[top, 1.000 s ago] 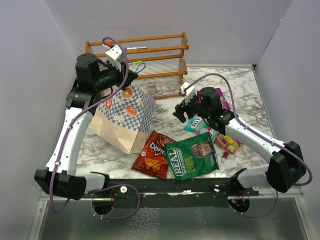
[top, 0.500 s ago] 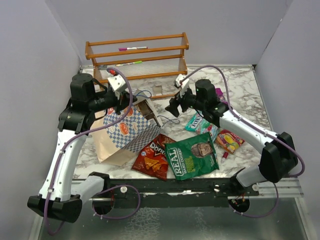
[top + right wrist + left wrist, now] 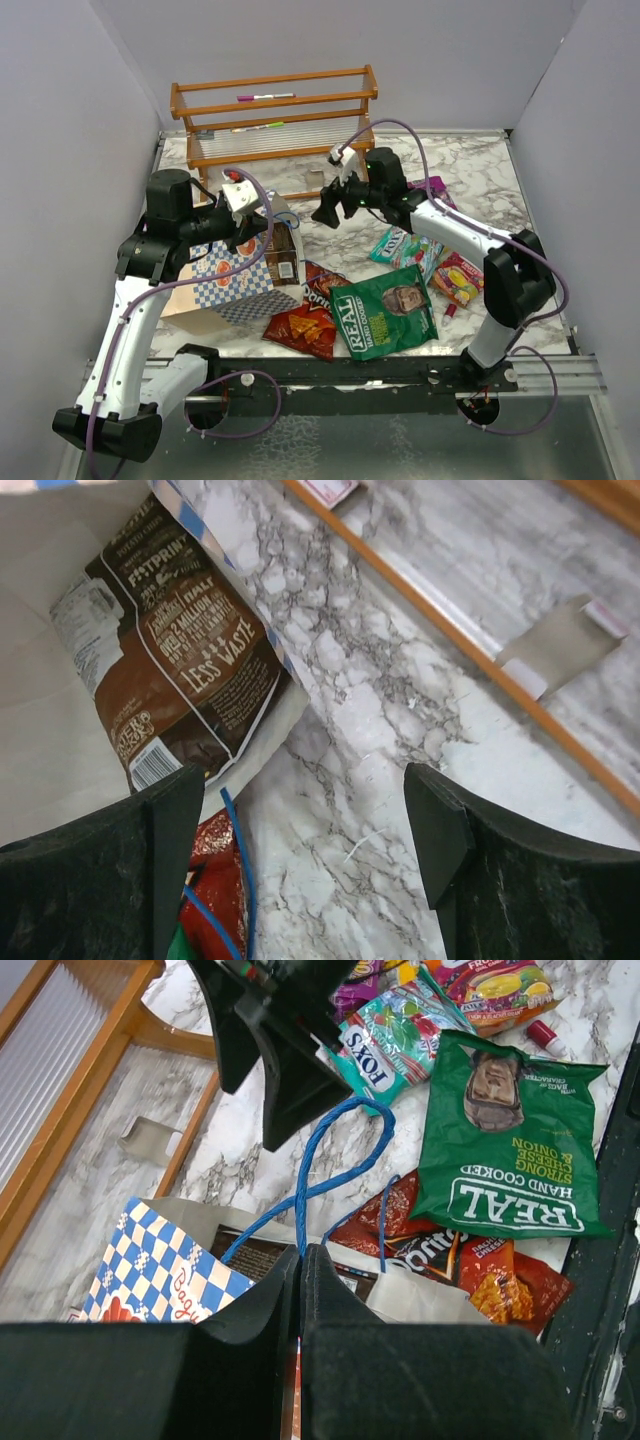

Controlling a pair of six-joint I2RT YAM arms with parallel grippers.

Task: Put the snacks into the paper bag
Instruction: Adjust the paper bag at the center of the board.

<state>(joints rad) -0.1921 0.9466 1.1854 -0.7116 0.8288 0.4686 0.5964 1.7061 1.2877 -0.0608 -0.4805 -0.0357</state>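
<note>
Across the far side of your white marble table (image 3: 480, 165) stands the slatted orange-brown wooden rack (image 3: 275, 110). Near and left of it, the blue-and-white checkered paper bag (image 3: 228, 288) lies tipped on its side, with its tan base toward the near left and its mouth facing right. Your left gripper (image 3: 302, 1260) is clenched at that mouth, fingers pressed together where the thin blue string handle (image 3: 335, 1145) runs in between them. Your right gripper (image 3: 300, 810) hovers just right of the mouth above bare marble, jaws spread wide and carrying nothing.

The green "REAL" chip packet (image 3: 390, 312) lies flat near the front edge, right of the bag. It overlaps the right edge of the red Doritos packet (image 3: 303, 318), which lies at the bag's mouth with its far left corner against the opening. A glossy brown chip packet (image 3: 185, 670) sits inside the bag, its printed end showing in the opening.

Farther right, the teal candy pack (image 3: 400, 246) lies just beyond the green packet. The red-and-yellow candy pack (image 3: 458, 280) lies to its near right, and a magenta pack (image 3: 440, 190) peeks out behind the right arm. A tiny red-pink cap (image 3: 449, 311) rests between the green packet and the red-and-yellow pack.
</note>
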